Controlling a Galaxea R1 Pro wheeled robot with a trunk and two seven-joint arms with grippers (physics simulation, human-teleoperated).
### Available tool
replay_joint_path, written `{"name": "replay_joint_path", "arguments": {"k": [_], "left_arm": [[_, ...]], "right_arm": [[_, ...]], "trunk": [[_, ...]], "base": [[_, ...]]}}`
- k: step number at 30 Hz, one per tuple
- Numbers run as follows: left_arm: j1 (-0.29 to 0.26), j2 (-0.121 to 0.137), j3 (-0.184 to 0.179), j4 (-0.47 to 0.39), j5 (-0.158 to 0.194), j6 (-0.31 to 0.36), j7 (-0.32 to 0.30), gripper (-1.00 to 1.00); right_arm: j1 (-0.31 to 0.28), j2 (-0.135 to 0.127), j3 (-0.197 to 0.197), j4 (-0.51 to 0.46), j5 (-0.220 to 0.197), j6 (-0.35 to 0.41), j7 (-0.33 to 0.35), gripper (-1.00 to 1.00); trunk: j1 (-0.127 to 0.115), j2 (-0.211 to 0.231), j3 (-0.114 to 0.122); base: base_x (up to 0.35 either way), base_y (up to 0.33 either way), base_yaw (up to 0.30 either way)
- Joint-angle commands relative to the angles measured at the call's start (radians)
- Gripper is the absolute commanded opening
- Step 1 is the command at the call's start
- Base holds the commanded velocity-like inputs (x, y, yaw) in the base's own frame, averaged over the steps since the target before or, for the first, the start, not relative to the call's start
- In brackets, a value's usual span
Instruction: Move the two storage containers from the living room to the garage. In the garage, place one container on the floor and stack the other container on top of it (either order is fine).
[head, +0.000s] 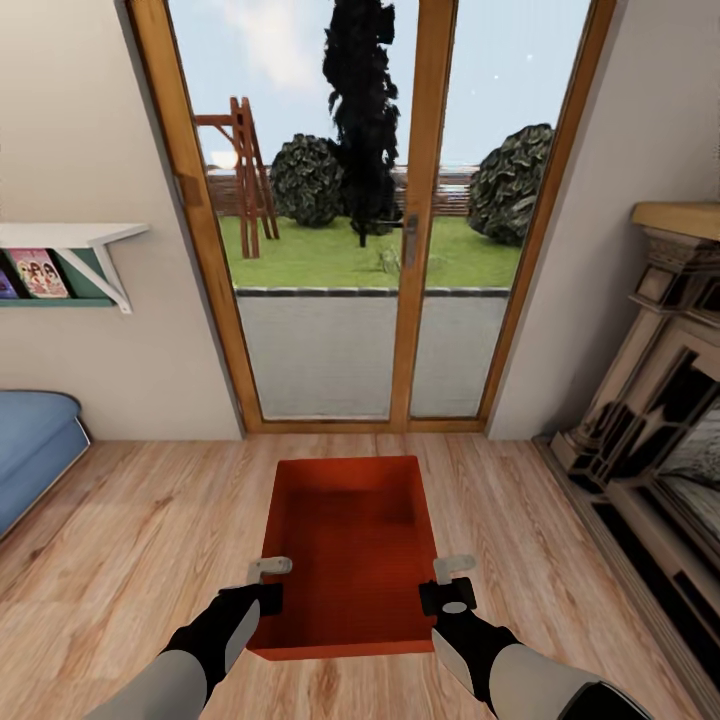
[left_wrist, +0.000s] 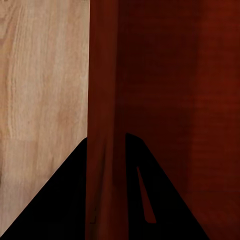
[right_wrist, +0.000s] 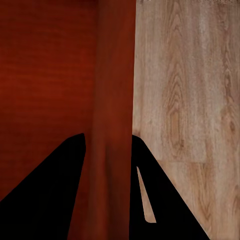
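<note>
Now both arms gripping storage container (head: 350, 545) at lower centre: left gripper (head: 268, 583) and right gripper (head: 452, 582) pinching side walls. Living room pickup underway; next, lifting level, heading garageward.

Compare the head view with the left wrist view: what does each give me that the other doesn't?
Head view alone: the whole orange-red container on the wood floor before the glass doors, the right gripper at its right wall, the fireplace, the blue seat and the wall shelf.

Left wrist view alone: the close detail, one dark finger on each side of the container's left wall, so the left gripper straddles it.

Both: the container, the plank floor, and the left gripper at the left wall.
</note>
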Motion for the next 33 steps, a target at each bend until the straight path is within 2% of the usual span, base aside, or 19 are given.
{"name": "replay_joint_path", "arguments": {"k": [1, 33], "left_arm": [[0.000, -0.002, 0.016, -0.002, -0.021, 0.007, 0.007, -1.00], [0.000, -0.002, 0.016, -0.001, -0.021, 0.007, 0.007, -1.00]], "right_arm": [[-0.001, 0.001, -0.019, -0.015, -0.006, -0.003, -0.001, -1.00], [-0.001, 0.001, -0.019, -0.016, -0.006, -0.003, -0.001, -1.00]], "trunk": [[0.000, -0.001, 0.000], [0.000, -0.001, 0.050]], "base": [[0.000, 0.000, 0.000], [0.000, 0.000, 0.000]]}}
